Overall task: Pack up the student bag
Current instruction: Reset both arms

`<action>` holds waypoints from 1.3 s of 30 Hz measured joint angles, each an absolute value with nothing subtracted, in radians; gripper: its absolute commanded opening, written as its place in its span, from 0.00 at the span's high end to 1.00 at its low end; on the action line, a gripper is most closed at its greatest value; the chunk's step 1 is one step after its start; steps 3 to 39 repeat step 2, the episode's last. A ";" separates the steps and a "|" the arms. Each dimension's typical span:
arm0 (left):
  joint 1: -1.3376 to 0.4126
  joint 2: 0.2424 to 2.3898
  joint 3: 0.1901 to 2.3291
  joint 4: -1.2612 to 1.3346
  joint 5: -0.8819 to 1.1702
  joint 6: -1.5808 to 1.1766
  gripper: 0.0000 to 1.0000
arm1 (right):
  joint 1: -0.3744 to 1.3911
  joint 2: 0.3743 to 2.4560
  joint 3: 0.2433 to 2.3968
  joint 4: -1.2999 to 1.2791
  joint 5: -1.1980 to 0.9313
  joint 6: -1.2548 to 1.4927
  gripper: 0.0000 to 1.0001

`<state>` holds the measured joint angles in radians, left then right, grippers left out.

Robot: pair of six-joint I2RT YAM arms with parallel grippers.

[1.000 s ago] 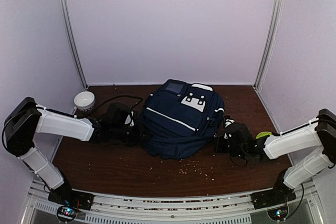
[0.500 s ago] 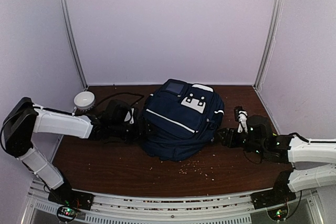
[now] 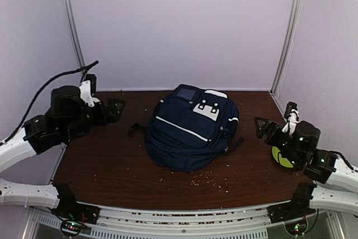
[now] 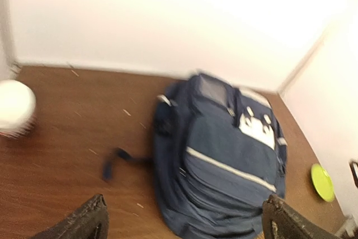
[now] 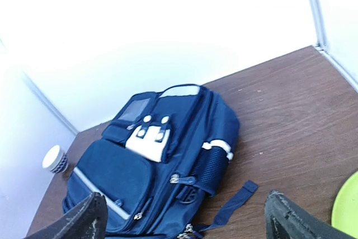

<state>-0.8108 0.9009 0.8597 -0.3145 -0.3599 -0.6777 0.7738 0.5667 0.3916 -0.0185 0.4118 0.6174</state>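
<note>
The student bag (image 3: 190,130) is a navy backpack with white stripe trim and a white buckle patch. It lies flat and zipped at the middle of the table, and shows in the left wrist view (image 4: 224,155) and the right wrist view (image 5: 162,160). My left gripper (image 3: 116,107) hangs open in the air left of the bag, well apart from it, with nothing between its fingers (image 4: 86,219). My right gripper (image 3: 263,128) is open and empty too, raised off the bag's right side. In each wrist view the gripper frames the bag from a distance (image 4: 184,225) (image 5: 187,222).
A white cup (image 4: 14,107) stands at the back left, also in the right wrist view (image 5: 55,159). A lime-green plate (image 3: 281,158) lies under my right arm. Crumbs (image 3: 210,178) are scattered in front of the bag. Loose straps (image 3: 134,128) (image 5: 232,205) trail from both its sides.
Both grippers were shut low against the bag's sides. They have opened, lifted and drawn back outward, left to the left, right to the right. The bag lies where it was.
</note>
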 measured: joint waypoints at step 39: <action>-0.810 0.830 0.855 -0.335 -0.451 -0.640 0.02 | 0.772 0.551 0.371 -0.015 0.443 0.624 0.00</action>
